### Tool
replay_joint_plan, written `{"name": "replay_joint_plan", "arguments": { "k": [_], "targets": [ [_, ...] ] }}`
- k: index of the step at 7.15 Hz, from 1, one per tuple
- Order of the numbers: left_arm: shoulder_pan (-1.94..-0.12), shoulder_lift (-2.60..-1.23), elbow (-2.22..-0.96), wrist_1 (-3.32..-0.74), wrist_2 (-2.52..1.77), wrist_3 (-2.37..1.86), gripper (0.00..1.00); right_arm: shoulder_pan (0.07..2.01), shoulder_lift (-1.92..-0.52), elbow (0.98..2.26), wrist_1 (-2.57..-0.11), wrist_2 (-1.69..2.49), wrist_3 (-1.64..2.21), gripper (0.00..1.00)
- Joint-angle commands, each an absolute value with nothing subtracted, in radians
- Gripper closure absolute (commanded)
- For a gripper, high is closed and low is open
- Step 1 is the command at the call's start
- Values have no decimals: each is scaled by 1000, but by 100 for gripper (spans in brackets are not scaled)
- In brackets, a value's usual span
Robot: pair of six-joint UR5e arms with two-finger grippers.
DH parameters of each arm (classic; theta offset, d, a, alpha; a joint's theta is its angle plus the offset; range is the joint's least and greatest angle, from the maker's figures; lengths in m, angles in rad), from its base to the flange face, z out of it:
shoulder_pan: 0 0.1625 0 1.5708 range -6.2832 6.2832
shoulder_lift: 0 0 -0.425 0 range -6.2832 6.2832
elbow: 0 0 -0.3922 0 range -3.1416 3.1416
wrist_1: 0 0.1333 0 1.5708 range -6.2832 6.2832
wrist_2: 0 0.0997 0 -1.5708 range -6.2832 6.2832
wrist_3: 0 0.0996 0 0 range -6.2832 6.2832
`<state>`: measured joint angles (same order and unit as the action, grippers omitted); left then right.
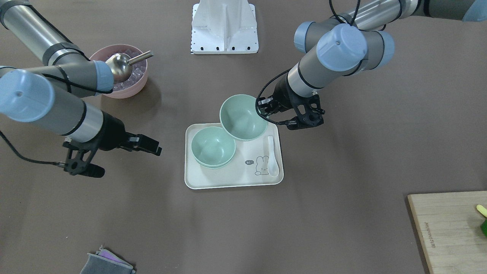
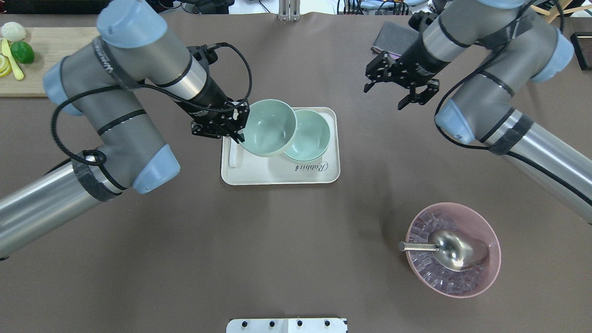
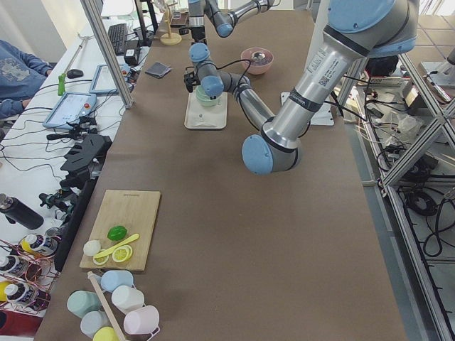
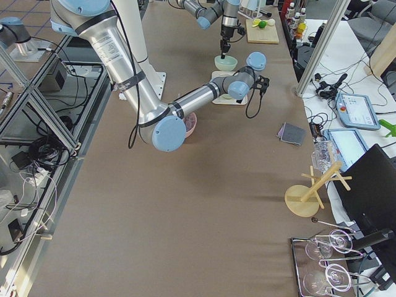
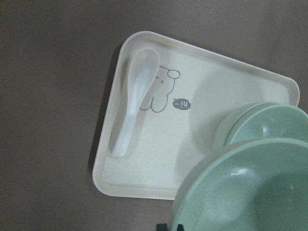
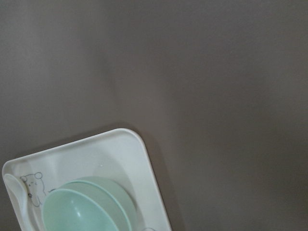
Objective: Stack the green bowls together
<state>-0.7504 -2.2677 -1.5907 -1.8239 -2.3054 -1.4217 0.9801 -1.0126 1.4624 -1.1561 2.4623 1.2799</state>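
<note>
My left gripper is shut on the rim of one green bowl and holds it tilted above the near left part of the white tray. In the front view this gripper pinches the bowl at its right rim. Two more green bowls sit nested on the tray, beside and partly under the held one. The left wrist view shows the held bowl above the nested pair. My right gripper is open and empty, well to the right of the tray.
A white spoon lies on the tray by a rabbit drawing. A pink bowl with a metal scoop stands at the near right. A wooden board with fruit is far left, a grey cloth far right.
</note>
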Motion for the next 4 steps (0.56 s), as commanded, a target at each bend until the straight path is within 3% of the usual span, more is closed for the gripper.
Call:
{"name": "replay_joint_plan", "arguments": {
  "k": [1,4],
  "targets": [
    [-674,-2374,-1479,-1847,-2217,-1436,100,1080,-1119,1468,-1163,2491,1079,0],
    [-649,-2413,-1385,-1957,-2151,-1434,100,1135,-1186,1462,-1166,2491,924,0]
  ]
}}
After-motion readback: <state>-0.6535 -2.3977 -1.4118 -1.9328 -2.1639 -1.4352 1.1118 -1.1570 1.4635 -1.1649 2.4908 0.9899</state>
